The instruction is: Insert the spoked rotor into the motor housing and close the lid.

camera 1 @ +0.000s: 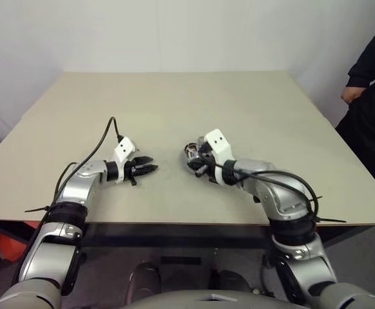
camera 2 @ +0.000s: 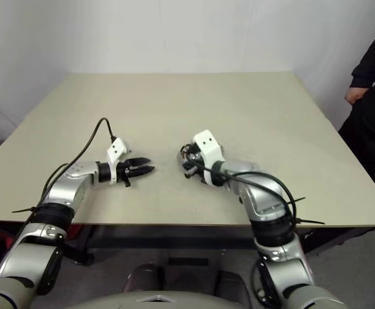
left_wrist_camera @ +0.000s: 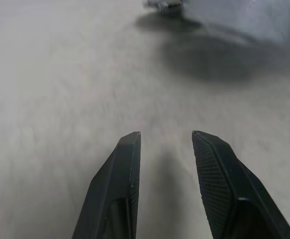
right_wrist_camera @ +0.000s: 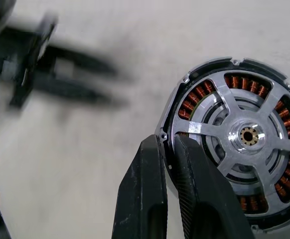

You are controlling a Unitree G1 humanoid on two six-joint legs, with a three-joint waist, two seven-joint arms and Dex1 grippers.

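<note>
Near the centre of the left eye view, just under my right pincer (camera 1: 195, 166), sits the motor housing (right_wrist_camera: 234, 144) on the bench (camera 1: 174, 103). My right wrist view, lower right, shows it best: the spoked rotor (right_wrist_camera: 244, 135) already lies over the copper windings, its hub over the centre. My right pincer is pinched down tight on the rim wall of the motor housing, one finger outside and one just inside, close to a spoke's end.

My left pincer (camera 1: 145, 168) hovers left of centre, well apart from the housing, fingers part-way open and holding nothing.

I cannot pick out the lid anywhere on the bench, so I judge the closing step is yet to come.

Risks as I see them: my inner finger sits so near the rotor that pulling away at a slant could hook a spoke and tip the ring off its seat. Gripping only one side of the rim, I could tilt or drag the housing. A person (camera 1: 374, 96) stands at the right edge; a wide swing that way would be unwise.
</note>
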